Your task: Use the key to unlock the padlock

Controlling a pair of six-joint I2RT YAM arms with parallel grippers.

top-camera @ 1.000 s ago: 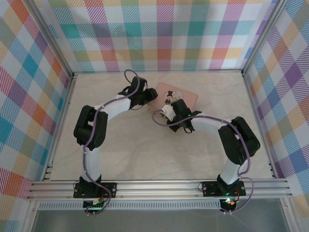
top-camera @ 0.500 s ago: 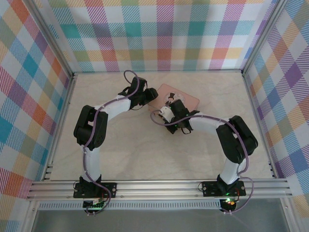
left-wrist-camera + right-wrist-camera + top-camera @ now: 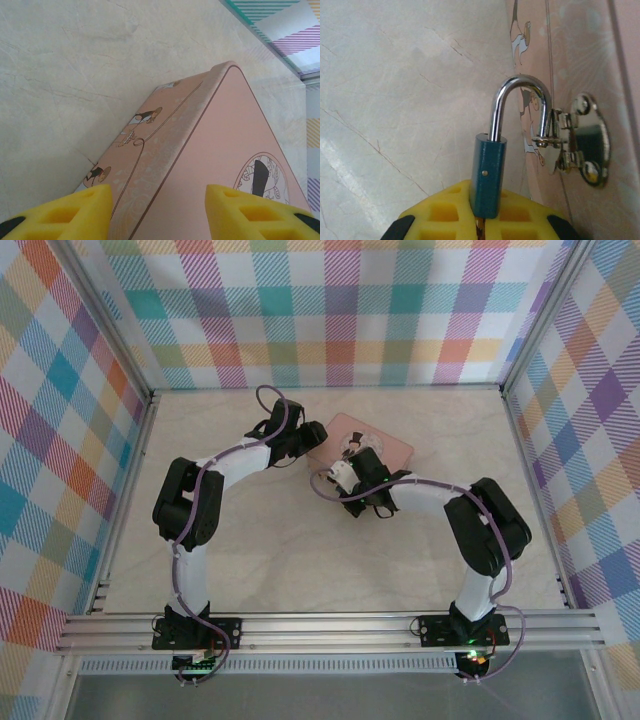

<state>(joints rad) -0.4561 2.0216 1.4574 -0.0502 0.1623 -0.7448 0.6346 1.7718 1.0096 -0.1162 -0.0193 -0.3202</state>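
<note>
From where I stand, the pink tin (image 3: 388, 446) lies flat near the back of the marbled tabletop (image 3: 300, 560), and both arms reach in to its near-left side.

The left gripper (image 3: 157, 212) sits at the tin's left corner. Its jaws stand roughly half apart, one yellow fingertip (image 3: 65, 210) low against the tin's illustrated side wall and the other over the lid. The lid's edge runs up between them. Whether they press on the tin or merely straddle it, I cannot tell.

The right gripper (image 3: 482, 220) comes in along the tin's front wall, close by the other arm. Its jaws are closed right up, and the yellow pads (image 3: 440, 215) meet in one block. The padlock (image 3: 489, 175), a small blue body, stands upright just above that block, clear of the tabletop. Its chrome shackle (image 3: 520, 85) arches over to the right. The shackle's left leg goes into the blue body. Its right leg passes down through the loop of the shiny hasp (image 3: 587, 145) fixed to the tin's wall, so the padlock hangs on the tin. I cannot make out if that right leg is seated in the body or free.

A thin sliver of metal, the key (image 3: 479, 227), runs from the bottom of the padlock into the seam between the closed pads, pinched there.
</note>
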